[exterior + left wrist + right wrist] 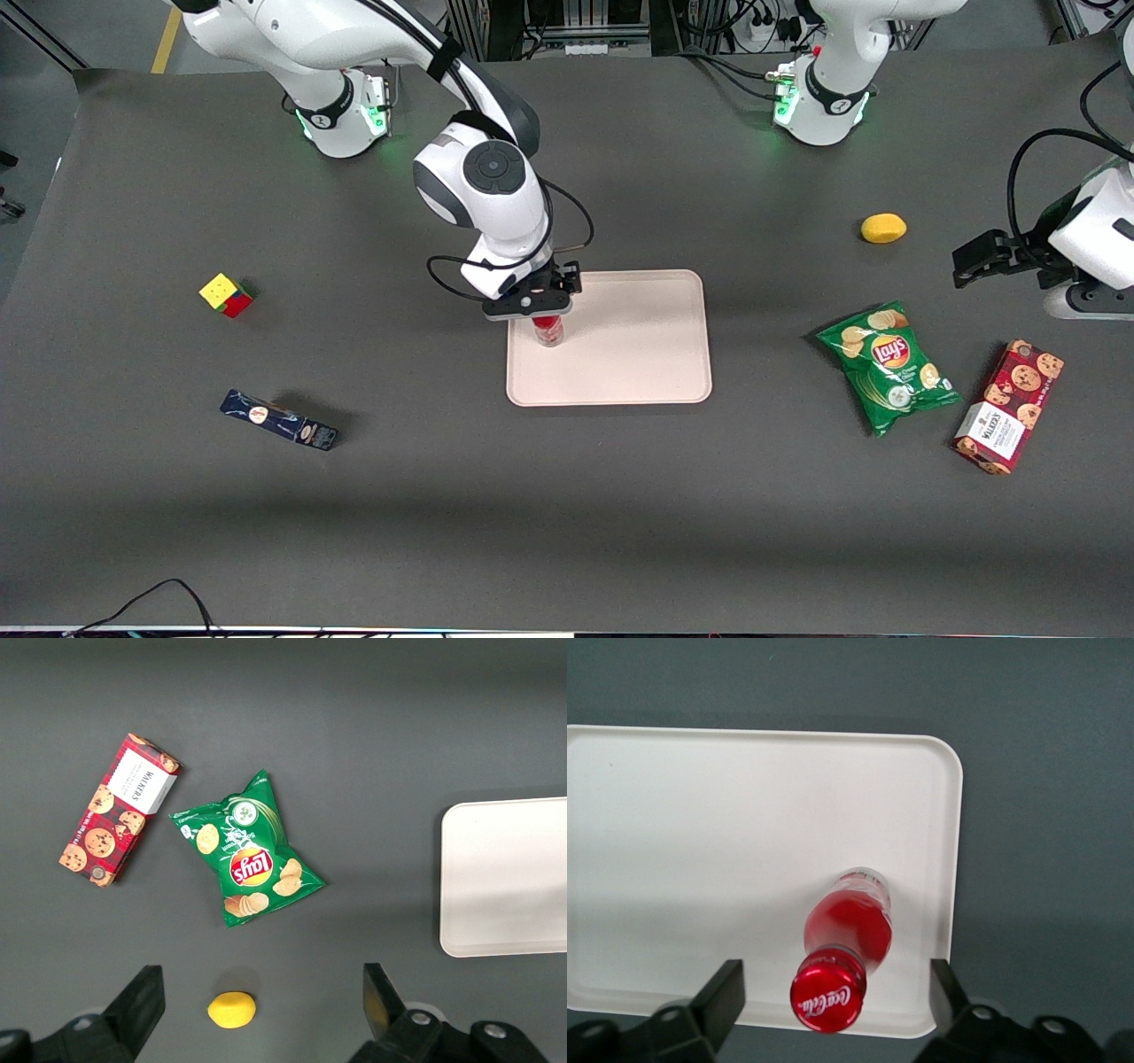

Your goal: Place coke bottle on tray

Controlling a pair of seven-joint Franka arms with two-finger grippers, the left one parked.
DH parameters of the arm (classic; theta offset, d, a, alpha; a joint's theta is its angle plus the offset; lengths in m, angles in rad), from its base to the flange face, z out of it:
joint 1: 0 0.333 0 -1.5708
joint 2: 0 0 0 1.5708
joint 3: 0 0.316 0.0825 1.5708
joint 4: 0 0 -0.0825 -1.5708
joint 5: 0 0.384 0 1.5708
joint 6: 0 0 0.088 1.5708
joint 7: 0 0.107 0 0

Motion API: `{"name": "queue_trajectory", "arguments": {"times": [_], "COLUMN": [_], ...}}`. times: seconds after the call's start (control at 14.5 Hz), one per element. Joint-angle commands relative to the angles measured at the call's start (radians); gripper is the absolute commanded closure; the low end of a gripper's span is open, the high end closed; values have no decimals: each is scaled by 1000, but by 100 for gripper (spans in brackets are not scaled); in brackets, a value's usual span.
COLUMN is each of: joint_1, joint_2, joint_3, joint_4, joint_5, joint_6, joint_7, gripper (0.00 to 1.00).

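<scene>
The coke bottle (849, 943) was seen standing upright on the tray (638, 354), close to the tray edge toward the working arm's end of the tabletop (567, 514). The claw (542, 312) was positioned directly above the bottle, around its cap. In the right wrist view its fingers (725, 997) were spread wide, one on each side of the red cap, with clear gaps between them and the bottle, so nothing was gripped. The white script on the cap was visible from above.

Toward the working arm's end of the tabletop, a colour cube (227, 294) and a dark blue box (279, 420) were lying well apart from the tray. Toward the parked arm's end, a green chip bag (888, 366), a red cookie box (1009, 406) and a yellow lemon (883, 228) were seen.
</scene>
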Motion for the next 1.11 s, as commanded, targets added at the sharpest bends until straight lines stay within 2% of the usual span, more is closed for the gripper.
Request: {"name": "queue_trajectory", "arguments": {"times": [0.0,0.35,0.55,0.69,0.76,0.9,0.97,1.04], "joint_1": [-2,-5,-8,-25,-48,-66,-100,-153], "joint_2": [-2,-24,-67,-114,-166,-289,-383,-407], "joint_3": [4,4,3,-13,-16,-77,-130,-129], "joint_4": [15,24,213,304,306,276,250,254], "joint_5": [-24,-23,-20,-9,17,69,95,97], "joint_6": [6,-15,-307,-478,-510,-561,-621,-662], "joint_7": [20,16,-4,-190,-272,-337,-416,-434], "gripper": [0,0,0,0,0,0,0,0]}}
